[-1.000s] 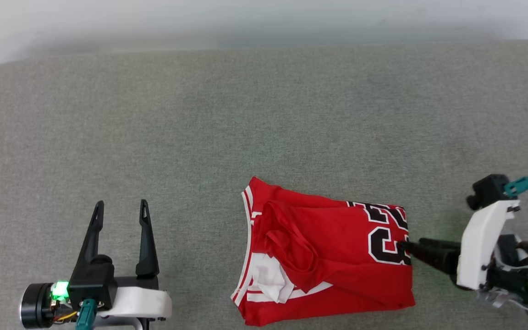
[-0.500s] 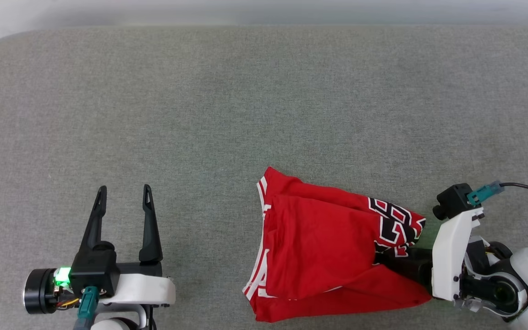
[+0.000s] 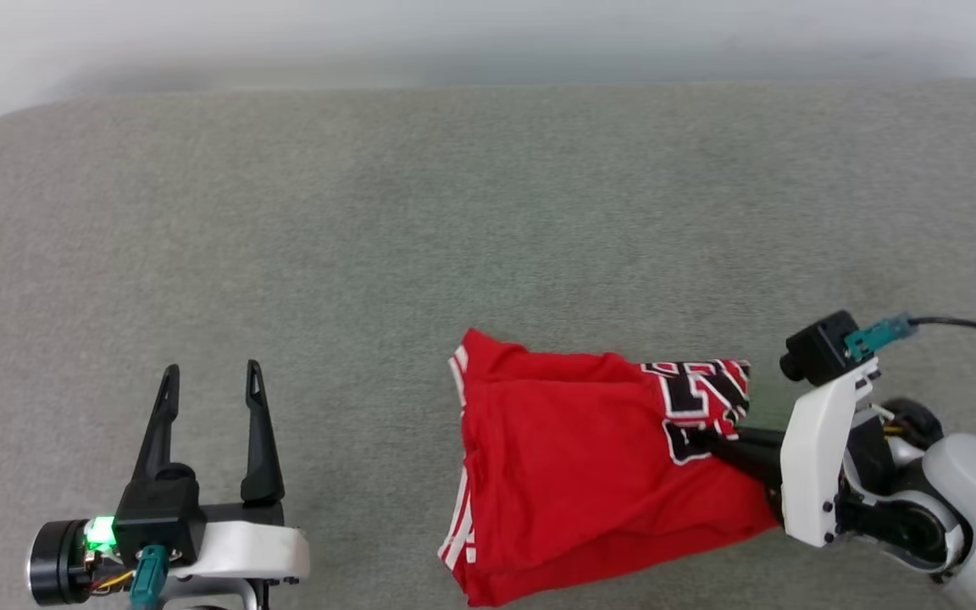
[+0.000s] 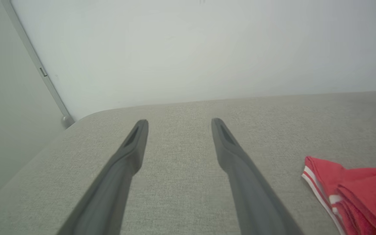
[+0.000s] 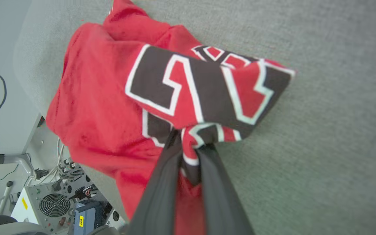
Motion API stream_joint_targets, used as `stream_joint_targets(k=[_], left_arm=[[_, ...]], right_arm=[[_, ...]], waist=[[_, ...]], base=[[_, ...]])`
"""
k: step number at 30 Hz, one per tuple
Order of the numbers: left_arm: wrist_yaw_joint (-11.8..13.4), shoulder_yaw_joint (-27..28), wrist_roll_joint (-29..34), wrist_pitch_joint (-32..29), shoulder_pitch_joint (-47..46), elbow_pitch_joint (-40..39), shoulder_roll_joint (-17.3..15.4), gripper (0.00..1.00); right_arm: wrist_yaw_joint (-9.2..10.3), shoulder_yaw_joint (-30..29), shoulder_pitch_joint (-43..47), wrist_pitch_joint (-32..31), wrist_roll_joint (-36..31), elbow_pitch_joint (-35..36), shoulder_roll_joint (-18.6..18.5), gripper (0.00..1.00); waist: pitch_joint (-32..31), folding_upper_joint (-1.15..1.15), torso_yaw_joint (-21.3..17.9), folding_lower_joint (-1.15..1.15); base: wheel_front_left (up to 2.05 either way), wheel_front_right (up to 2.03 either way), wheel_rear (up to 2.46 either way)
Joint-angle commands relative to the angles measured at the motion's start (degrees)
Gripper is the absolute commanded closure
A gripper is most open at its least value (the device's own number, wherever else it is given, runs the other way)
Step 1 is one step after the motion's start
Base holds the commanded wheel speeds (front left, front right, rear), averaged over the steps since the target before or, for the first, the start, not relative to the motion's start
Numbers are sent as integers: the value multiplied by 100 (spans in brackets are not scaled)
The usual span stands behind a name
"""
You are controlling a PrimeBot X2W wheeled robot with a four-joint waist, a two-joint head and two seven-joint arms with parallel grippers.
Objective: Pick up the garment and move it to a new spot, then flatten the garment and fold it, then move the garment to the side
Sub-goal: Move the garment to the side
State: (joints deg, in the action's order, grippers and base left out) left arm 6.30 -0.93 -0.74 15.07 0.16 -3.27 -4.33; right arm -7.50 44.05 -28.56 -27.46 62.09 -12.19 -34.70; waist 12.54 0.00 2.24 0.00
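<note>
**Red shirt gripped at one edge by the right end effector**

Head view: the red garment (image 3: 573, 474) with black numbers lies bunched on the grey tabletop (image 3: 454, 212), lower centre-right. The right end effector (image 3: 712, 440) is clamped on its right edge. The left end effector (image 3: 211, 373) sits well apart at lower left, its fingers spread.

Left wrist view: the fingers are spread over the tabletop, with the garment (image 4: 364, 192) at lower right.

Right wrist view: both fingers pinch the gathered, numbered cloth.

**Jersey print crumpled past reading**

Black, white-edged characters (image 3: 695, 402) sit at the 3 o'clock edge of the red garment (image 3: 573, 474) in the head view, folded so that no figure reads whole. The right wrist view has them at centre (fragments only). At 7 o'clock there, a yellow sticker (image 5: 81, 221) on a blue box (image 5: 91, 212) carries marks too small to read.
</note>
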Motion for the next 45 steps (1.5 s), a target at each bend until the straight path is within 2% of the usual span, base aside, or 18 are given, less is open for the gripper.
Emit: stream_joint_targets(k=[1, 8, 9, 15, 20, 29, 35, 45], left_arm=[[25, 45, 9, 12, 87, -34, 17, 0], [101, 200, 12, 12, 156, -179, 14, 0], [101, 200, 12, 12, 156, -179, 14, 0], [93, 199, 72, 12, 18, -319, -37, 0], [89, 172, 120, 12, -193, -440, -138, 0], [74, 87, 194, 12, -595, -694, -369, 0], [126, 72, 191, 12, -777, -913, -492, 0], [190, 30, 172, 12, -971, -1065, -652, 0]], right_arm=[[2, 99, -184, 78, -47, 159, -135, 100], [2, 394, -798, 159, -325, 741, -702, 100], [2, 394, -798, 159, -325, 741, -702, 100], [2, 332, -1244, 345, -621, 897, -1206, 100], [2, 146, -1609, 548, -849, 520, -1473, 100], [3, -84, -2221, 946, -1581, -891, -1963, 100], [4, -416, -2491, 1353, -1911, -1914, -1891, 100], [4, -815, -2708, 1748, -2290, -3087, -1375, 100]], waist=[[-147, 0, -258, 0], [-105, 0, -1063, 0], [-105, 0, -1063, 0], [203, 0, -1674, 0], [596, 0, -1951, 0], [1347, 0, -1982, 0], [1813, 0, -1938, 0], [2219, 0, -1891, 0]], base=[[0, 0, 0], [0, 0, 0], [0, 0, 0], [0, 0, 0], [0, 0, 0], [0, 0, 0], [0, 0, 0], [0, 0, 0]])
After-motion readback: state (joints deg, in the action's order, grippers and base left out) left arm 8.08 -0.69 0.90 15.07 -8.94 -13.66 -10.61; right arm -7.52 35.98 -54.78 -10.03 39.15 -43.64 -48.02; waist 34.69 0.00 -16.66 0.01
